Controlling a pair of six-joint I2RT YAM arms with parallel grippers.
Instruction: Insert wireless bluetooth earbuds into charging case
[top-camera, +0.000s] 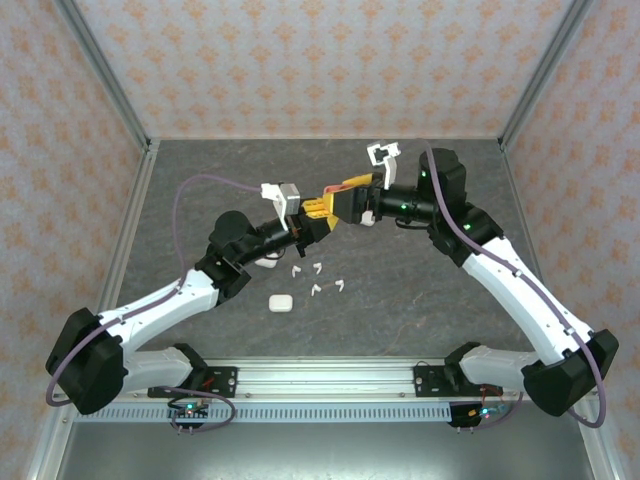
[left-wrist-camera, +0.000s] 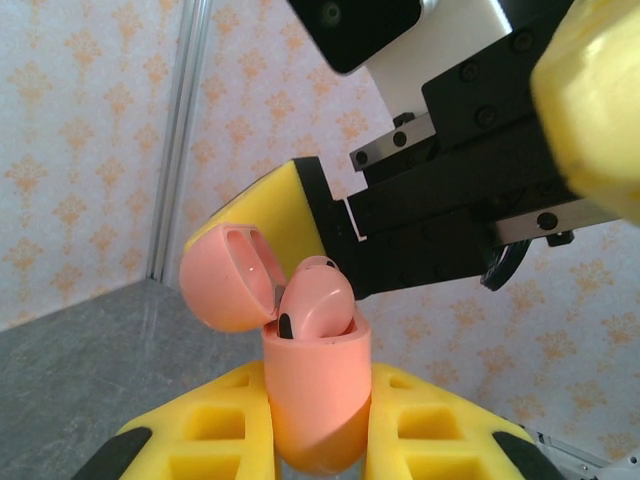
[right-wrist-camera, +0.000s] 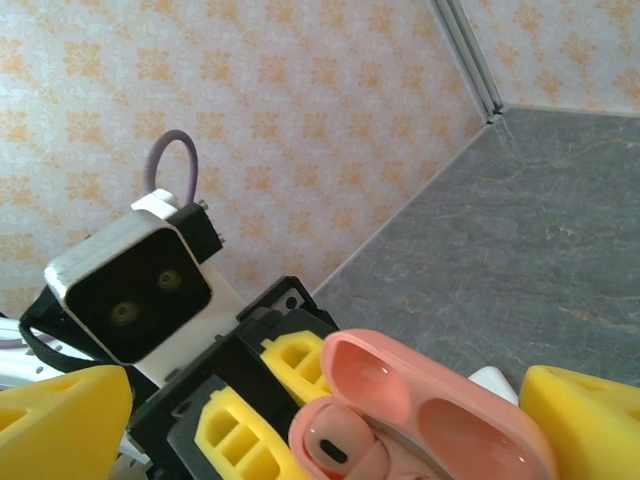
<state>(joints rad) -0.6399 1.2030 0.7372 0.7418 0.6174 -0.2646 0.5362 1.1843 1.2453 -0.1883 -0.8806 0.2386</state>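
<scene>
1. The left end effector was clamped shut on the coral charging case, holding it upright in the air above the worktop. The case's lid was hinged open.
2. The right end effector stood wide open with nothing in it, 1 yellow finger on either side of the case.
3. 1 coral earbud sat in the case mouth but looked proud of its well. Closing the lid on it as it sat would likely jam it or flick it out.
4. The open right fingers were very near the lid. A careless retreat could catch the lid and twist the case in the left grip, or tip the bud out.
5. Count in the air: 1 coral case with 1 coral earbud in it. Whether the other well was filled, I could not tell.
6. Count on the worktop: 4 white earbuds lay loose and close together, with 1 closed white case just beside them. 2 more white things lay part hidden, 1 beneath the left arm and 1 by the right gripper, too covered to name.
</scene>
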